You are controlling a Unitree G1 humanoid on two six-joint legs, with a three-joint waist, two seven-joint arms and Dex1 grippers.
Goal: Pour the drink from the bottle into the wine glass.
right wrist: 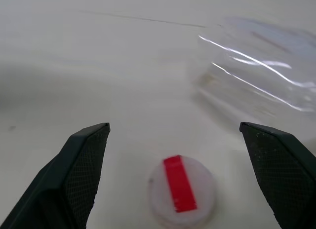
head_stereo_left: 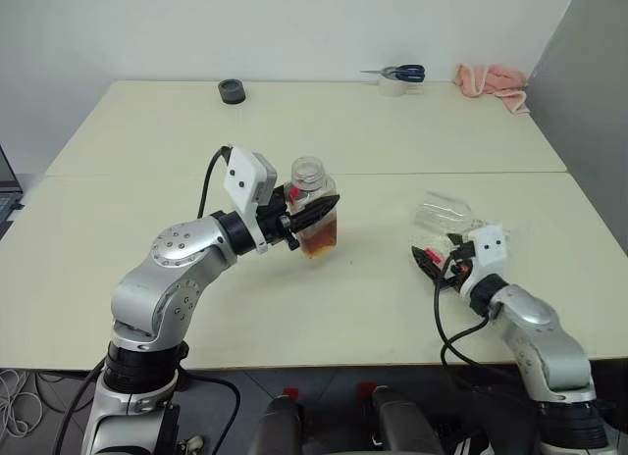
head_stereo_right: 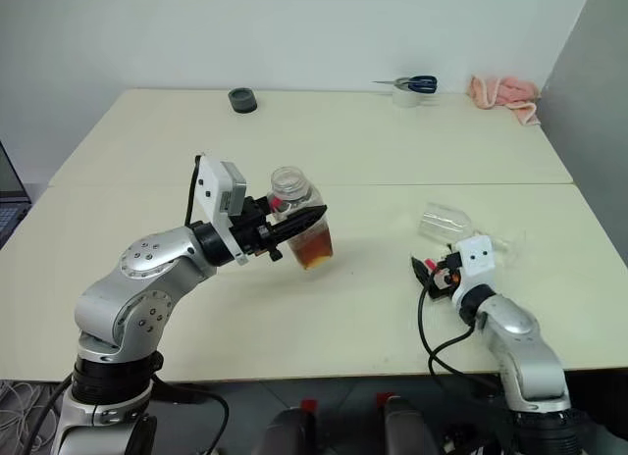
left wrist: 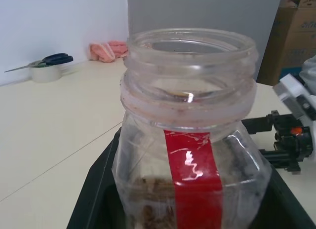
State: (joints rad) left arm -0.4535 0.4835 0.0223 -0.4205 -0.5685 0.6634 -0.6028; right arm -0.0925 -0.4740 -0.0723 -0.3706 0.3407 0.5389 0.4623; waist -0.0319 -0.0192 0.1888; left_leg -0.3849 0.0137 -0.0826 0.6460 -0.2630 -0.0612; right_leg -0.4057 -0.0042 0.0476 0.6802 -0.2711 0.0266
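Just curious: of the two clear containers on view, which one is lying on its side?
The wine glass, tipped over on the table by the right claw; the bottle is held up by the left claw.

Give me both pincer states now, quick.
Left pincer: closed on the bottle, cap off, held off the table.
Right pincer: open, holding nothing; the cap lies on the table between its fingers.

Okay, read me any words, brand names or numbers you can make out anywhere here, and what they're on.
None can be read.
bottle: plain red label strip, no lettering visible.
cap: a plain red strip, no text.
cardboard box: print on it too blurred to read.
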